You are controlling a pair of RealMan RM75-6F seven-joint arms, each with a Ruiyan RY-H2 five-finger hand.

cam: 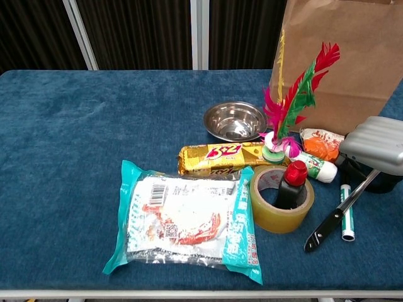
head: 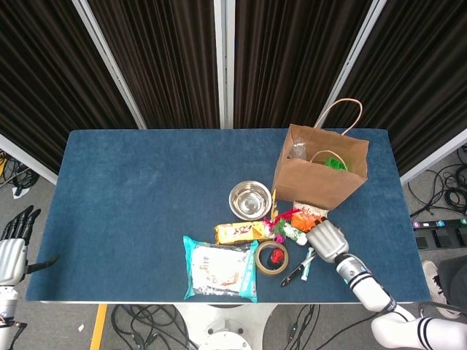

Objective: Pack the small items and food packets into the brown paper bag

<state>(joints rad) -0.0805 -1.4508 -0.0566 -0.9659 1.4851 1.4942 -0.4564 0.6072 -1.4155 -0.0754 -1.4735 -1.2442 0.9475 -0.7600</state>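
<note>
Right hand [cam: 378, 146] sits low at the counter's [head: 139, 197] front-right, fingers curled round a black-handled tool [cam: 335, 215] angled down toward the near edge. Brown paper bag [head: 321, 173] stands upright just behind it, w/ green stuff inside. Noodle packet [cam: 186, 220], tape roll [cam: 281, 199] w/ a red-capped bottle [cam: 290, 184] in its hole, yellow snack bar [cam: 221, 156], feather shuttlecock [cam: 286, 104], steel bowl [cam: 235, 121] & white marker [cam: 346, 212] lie on the counter. Left hand [head: 13, 248] hangs off the left edge, fingers spread, holding nothing.

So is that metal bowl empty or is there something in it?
Empty. Both views look into the bowl, standing upright on the table, and show only its bare shiny inside.
</note>
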